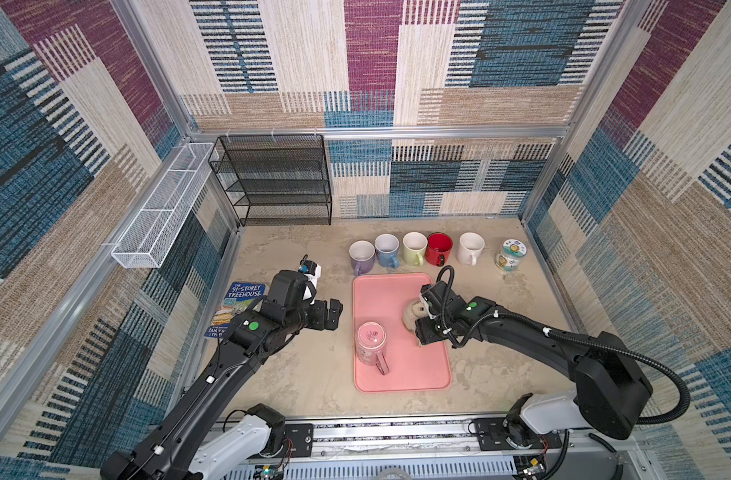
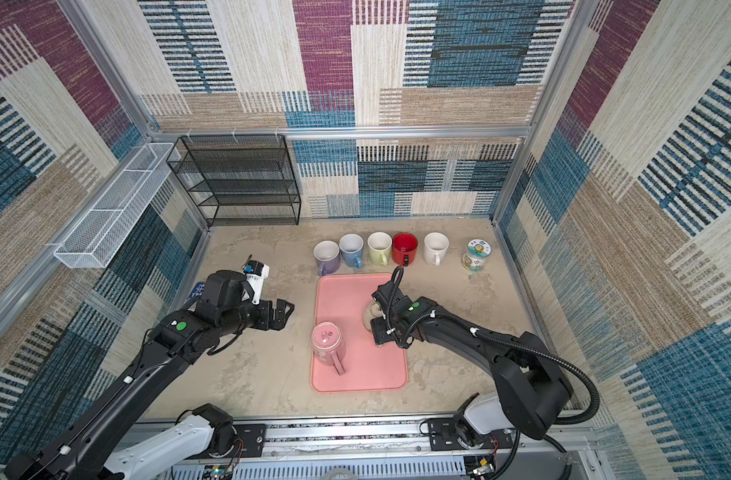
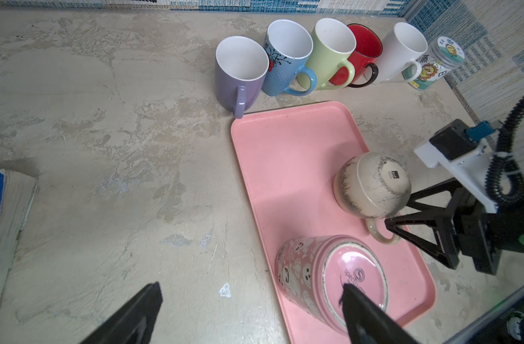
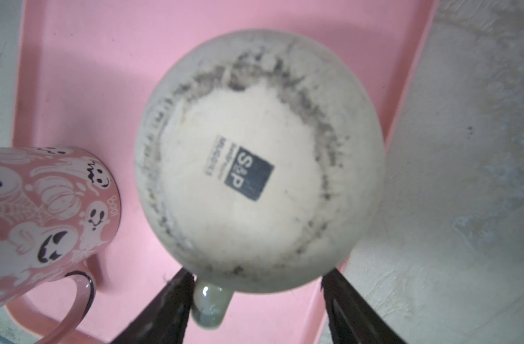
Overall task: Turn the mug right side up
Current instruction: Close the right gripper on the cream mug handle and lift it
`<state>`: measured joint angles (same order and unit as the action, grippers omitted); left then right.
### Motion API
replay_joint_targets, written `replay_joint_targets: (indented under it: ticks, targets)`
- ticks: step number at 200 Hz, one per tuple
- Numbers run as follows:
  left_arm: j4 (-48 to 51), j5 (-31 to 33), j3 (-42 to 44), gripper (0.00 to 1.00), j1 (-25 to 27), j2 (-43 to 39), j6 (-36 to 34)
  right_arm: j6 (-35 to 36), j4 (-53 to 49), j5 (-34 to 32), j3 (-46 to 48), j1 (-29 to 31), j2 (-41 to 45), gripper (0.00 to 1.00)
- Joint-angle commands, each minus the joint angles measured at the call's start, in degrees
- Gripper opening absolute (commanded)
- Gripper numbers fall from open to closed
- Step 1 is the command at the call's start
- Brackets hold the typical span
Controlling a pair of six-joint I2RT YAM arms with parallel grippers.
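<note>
Two mugs stand upside down on the pink tray (image 1: pixel 380 291). The cream speckled mug (image 1: pixel 410 312) (image 4: pixel 260 160) sits near the tray's right edge, base up, with a dark square label. My right gripper (image 1: pixel 418 316) (image 4: pixel 259 286) straddles its handle, closing, one finger on each side. One finger lies against the mug's handle (image 4: pixel 210 306). The pink ghost-print mug (image 1: pixel 372 338) (image 3: pixel 329 277) stands base up toward the tray's front left, its handle pointing to the front. My left gripper (image 1: pixel 336 314) (image 3: pixel 251 287) hovers open and empty left of the tray.
Five upright mugs line the back behind the tray, from purple (image 1: pixel 361 253) to white (image 1: pixel 471 247), with a lidded jar (image 1: pixel 510 253) at the right end. A book (image 1: pixel 241 307) lies under the left arm. A black mesh shelf (image 1: pixel 276 178) and a white wire basket (image 1: pixel 164 208) stand at the back left.
</note>
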<state>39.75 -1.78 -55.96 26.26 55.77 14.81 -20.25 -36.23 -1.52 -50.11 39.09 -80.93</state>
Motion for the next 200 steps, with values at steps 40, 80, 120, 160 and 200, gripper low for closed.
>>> replay_joint_targets:
  ticks: [40,80,120,160,200]
  targets:
    - [0.6,-0.1,0.1,0.99,-0.1,-0.4,-1.0,-0.2,-1.1,-0.4,0.3,0.0,0.5,0.54]
    - [0.6,0.0,0.1,0.99,-0.1,-0.6,-1.1,0.1,-1.0,-0.5,-0.1,0.0,-0.5,0.44]
    - [0.5,-0.1,0.0,0.99,-0.1,-0.6,-1.1,0.6,-0.8,-0.7,-0.4,0.0,-2.2,0.34]
    - [0.4,-0.1,0.2,0.99,-0.1,-0.6,-1.2,0.7,-0.6,-1.2,-0.5,0.0,-2.7,0.22]
    - [0.4,-0.2,0.1,0.99,-0.1,-0.5,-1.4,1.0,-0.5,-1.6,-1.1,0.0,-3.4,0.0]
